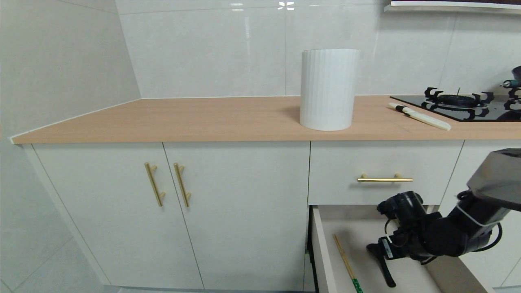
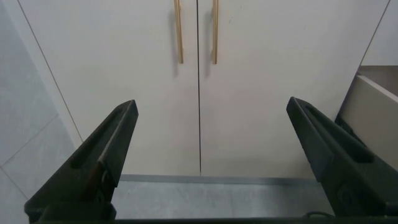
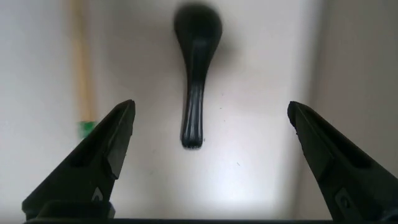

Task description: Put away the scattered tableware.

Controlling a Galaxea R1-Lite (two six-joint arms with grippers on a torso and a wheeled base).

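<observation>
Two pieces lie in the open drawer (image 1: 321,244), spoon (image 3: 194,74) and chopsticks (image 1: 346,260); right gripper (image 3: 209,109) hangs wide above, and a careless lift could clip the gold handle (image 1: 384,179) overhead. Left gripper (image 2: 211,109) wide too.

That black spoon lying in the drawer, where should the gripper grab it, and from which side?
Best take the black spoon by the middle of its slim handle, coming straight down from above. It lies flat on the drawer floor, so only the handle's narrow sides can be pinched; the bowl is wider.
</observation>
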